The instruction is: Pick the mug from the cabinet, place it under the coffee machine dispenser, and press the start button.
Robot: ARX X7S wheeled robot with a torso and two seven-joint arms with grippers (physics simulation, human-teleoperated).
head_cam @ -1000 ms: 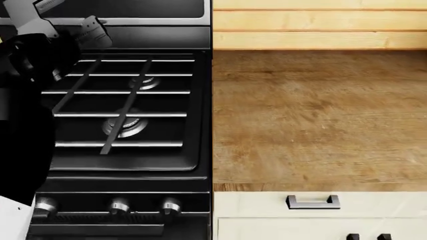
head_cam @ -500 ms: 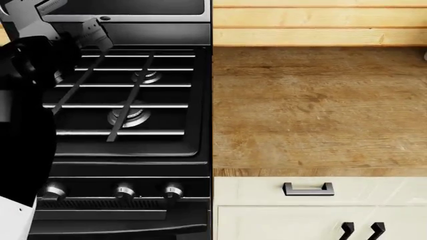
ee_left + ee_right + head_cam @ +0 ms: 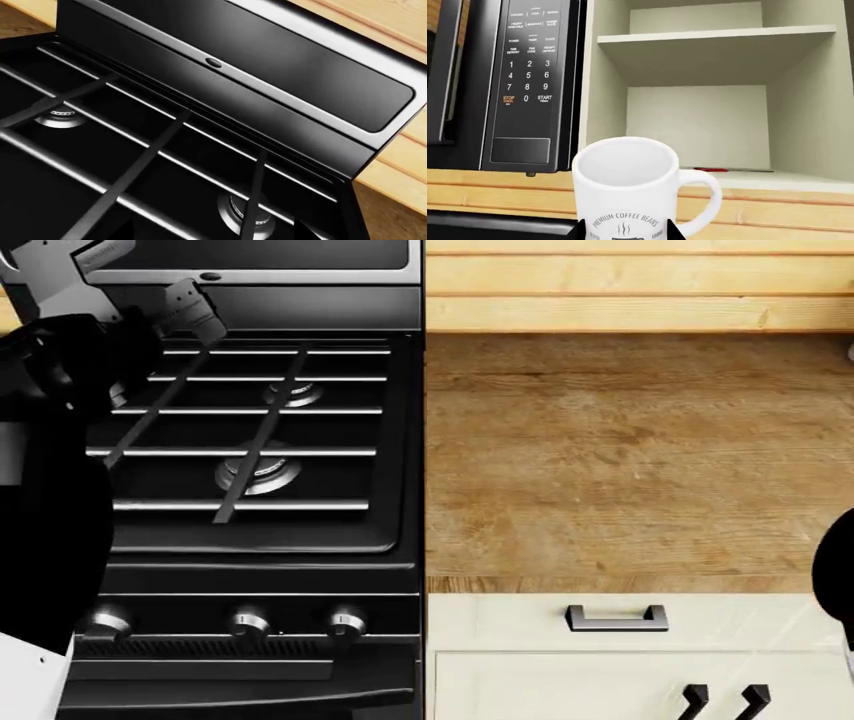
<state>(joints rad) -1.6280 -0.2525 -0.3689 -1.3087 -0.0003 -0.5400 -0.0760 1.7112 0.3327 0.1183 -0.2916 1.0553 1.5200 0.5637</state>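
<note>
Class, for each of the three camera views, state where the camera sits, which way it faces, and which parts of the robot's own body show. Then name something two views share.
Head view: on the robot's head, looking down on the stove and wooden counter; left arm visible.
Left wrist view: near the left gripper, facing the stove's grates and back panel; dark finger tips show at the bottom edge.
Right wrist view: near the right gripper, facing the microwave and open cabinet; the mug sits between dark finger tips.
Shared: head and left wrist both show the stove.

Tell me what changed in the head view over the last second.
The view shifted: stove and countertop slid up the picture, then held. A dark shape has entered at the right edge. The left arm stayed over the stove. The right wrist view shows the mug held.
</note>
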